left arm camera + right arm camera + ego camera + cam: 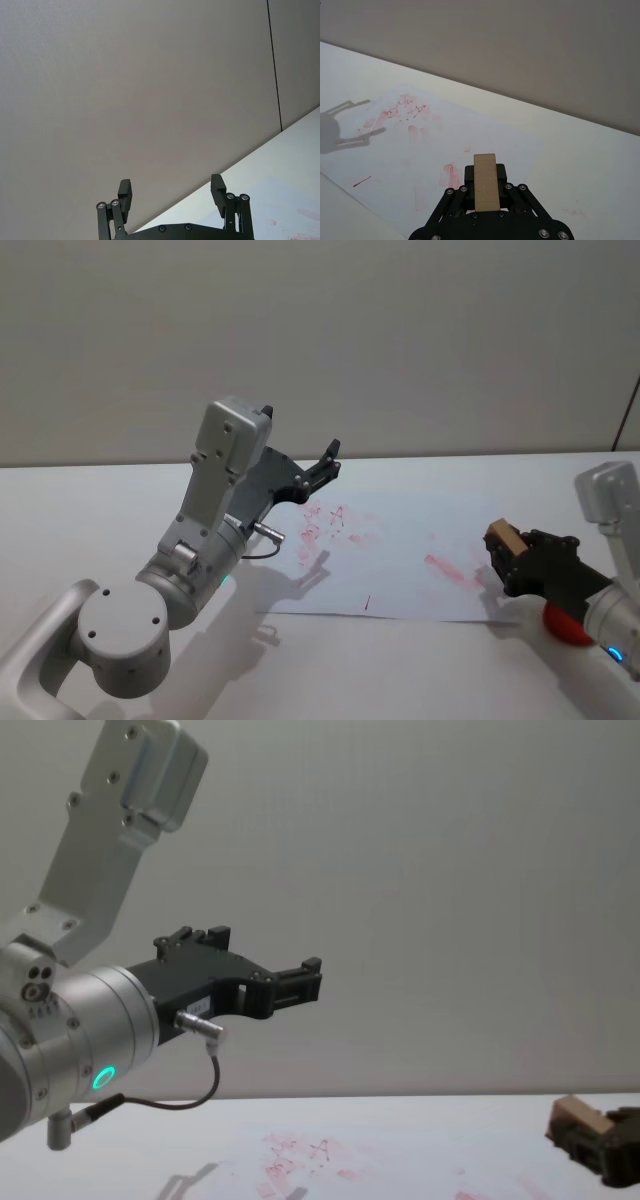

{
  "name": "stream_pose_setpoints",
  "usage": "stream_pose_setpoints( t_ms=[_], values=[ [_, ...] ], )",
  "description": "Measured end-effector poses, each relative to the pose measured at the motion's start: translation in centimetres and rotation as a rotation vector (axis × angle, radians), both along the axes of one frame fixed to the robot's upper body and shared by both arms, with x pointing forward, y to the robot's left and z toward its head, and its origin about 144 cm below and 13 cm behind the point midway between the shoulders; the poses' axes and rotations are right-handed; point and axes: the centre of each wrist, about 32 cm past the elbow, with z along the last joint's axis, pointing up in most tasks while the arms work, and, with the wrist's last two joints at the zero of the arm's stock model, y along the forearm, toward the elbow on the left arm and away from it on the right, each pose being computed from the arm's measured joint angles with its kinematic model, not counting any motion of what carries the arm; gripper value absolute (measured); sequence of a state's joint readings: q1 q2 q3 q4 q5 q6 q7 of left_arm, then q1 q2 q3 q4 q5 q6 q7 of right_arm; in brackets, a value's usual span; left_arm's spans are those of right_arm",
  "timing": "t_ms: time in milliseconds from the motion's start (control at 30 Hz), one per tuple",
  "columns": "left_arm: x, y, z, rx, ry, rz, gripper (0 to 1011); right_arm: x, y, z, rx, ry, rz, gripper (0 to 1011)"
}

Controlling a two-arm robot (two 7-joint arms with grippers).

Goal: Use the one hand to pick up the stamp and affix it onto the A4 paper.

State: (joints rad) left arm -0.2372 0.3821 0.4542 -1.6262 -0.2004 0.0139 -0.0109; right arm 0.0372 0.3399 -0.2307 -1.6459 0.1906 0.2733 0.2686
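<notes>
Pinching the stamp [486, 181] in the right gripper [512, 562].
Clamped between the black fingers, wooden end sticking out, at the 4 o'clock edge of the A4 paper [400, 560], beside a red-pink smudge. At 10 o'clock, raised well above the table [120, 500]: left gripper [171, 189], prongs spread wide, gripping nothing.

Matt bare wood on stamp [486, 182]; A4 paper [400, 560] smooth, matt; right pincer [486, 174] matt black, probably plastic.
</notes>
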Motion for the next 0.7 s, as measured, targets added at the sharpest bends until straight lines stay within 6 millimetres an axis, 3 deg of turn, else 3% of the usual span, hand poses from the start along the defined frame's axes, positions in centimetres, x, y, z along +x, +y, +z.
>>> stream_pose_setpoints(
  t_ms=[700],
  values=[
    [0.0,0.0,0.0,0.000,0.000,0.000,1001,3.1,3.5,-2.3,-0.103,0.123,-0.010,220]
  ],
)
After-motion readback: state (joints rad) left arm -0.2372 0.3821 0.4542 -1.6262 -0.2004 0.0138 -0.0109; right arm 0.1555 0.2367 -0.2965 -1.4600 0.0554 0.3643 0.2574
